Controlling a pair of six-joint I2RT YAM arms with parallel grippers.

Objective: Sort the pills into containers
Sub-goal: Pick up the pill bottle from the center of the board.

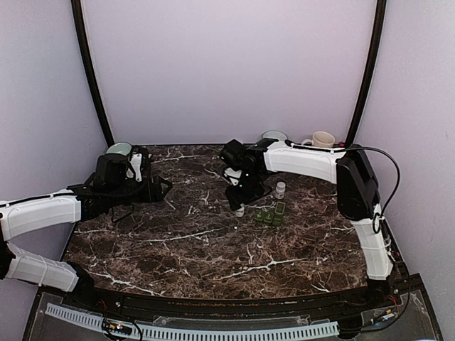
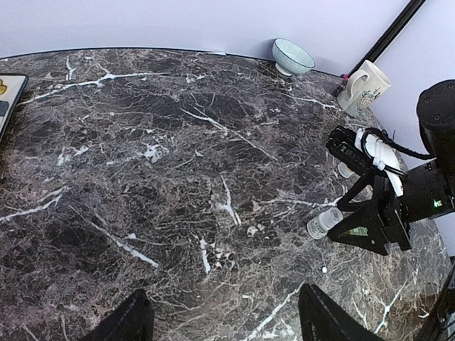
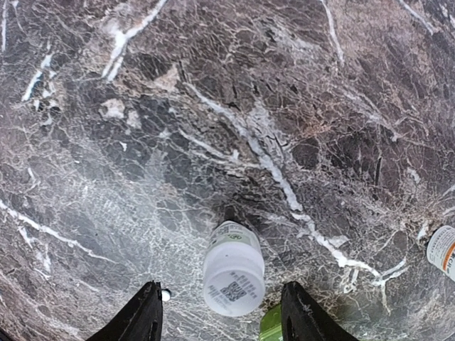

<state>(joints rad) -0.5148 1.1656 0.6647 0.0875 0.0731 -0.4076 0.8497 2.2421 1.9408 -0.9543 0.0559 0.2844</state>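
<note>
The small white pill bottle appears to stand upright on the marble counter, between the spread, empty jaws of the right gripper, with a loose white pill just beside it. It looks light, rigid and smooth-walled, so it will likely tip over or squirt away unless it is pinched squarely across mid-body. The left gripper hangs well apart, its jaws released and holding nothing.
</note>
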